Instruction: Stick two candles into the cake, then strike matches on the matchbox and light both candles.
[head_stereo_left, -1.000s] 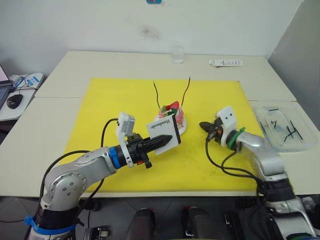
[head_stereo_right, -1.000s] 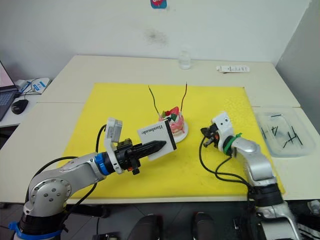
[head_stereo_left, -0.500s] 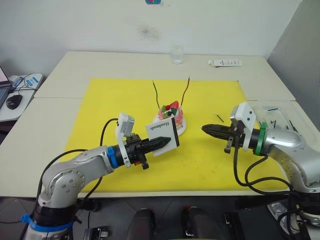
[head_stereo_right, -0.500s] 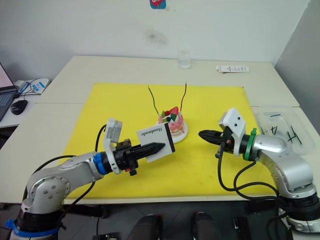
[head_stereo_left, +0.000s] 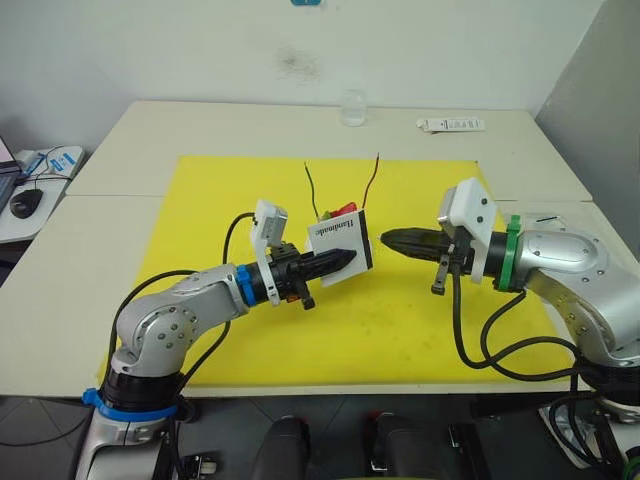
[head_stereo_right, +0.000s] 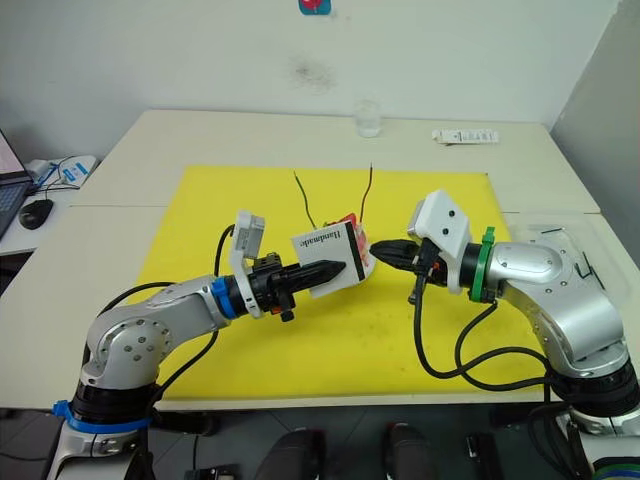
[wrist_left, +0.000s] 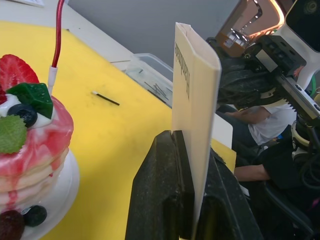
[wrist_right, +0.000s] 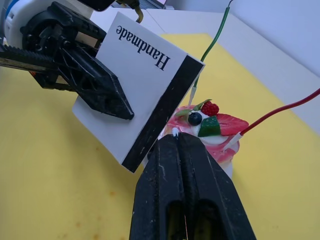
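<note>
The pink cake (wrist_right: 210, 132) sits on its white plate on the yellow mat (head_stereo_left: 220, 200). The green candle (head_stereo_left: 312, 190) and the red candle (head_stereo_left: 373, 180) stand in it. My left gripper (head_stereo_left: 345, 257) is shut on the white matchbox (head_stereo_left: 340, 238), holding it upright just in front of the cake. Its black striking strip (wrist_right: 160, 115) faces my right gripper (head_stereo_left: 385, 240). That gripper is shut, with a small pale match tip (wrist_right: 174, 132) at its fingertips, a short gap from the strip. Another match (wrist_left: 106, 99) lies on the mat.
A clear tray (head_stereo_right: 572, 240) with several dark sticks sits beyond the mat's right edge, partly behind my right arm. A glass (head_stereo_left: 352, 108) and a white remote (head_stereo_left: 450, 125) stand at the table's far side. A mouse (head_stereo_left: 25, 200) lies far left.
My left arm has raised the matchbox and carried it right, in front of the cake. My right gripper has moved left and up toward the box's strip.
</note>
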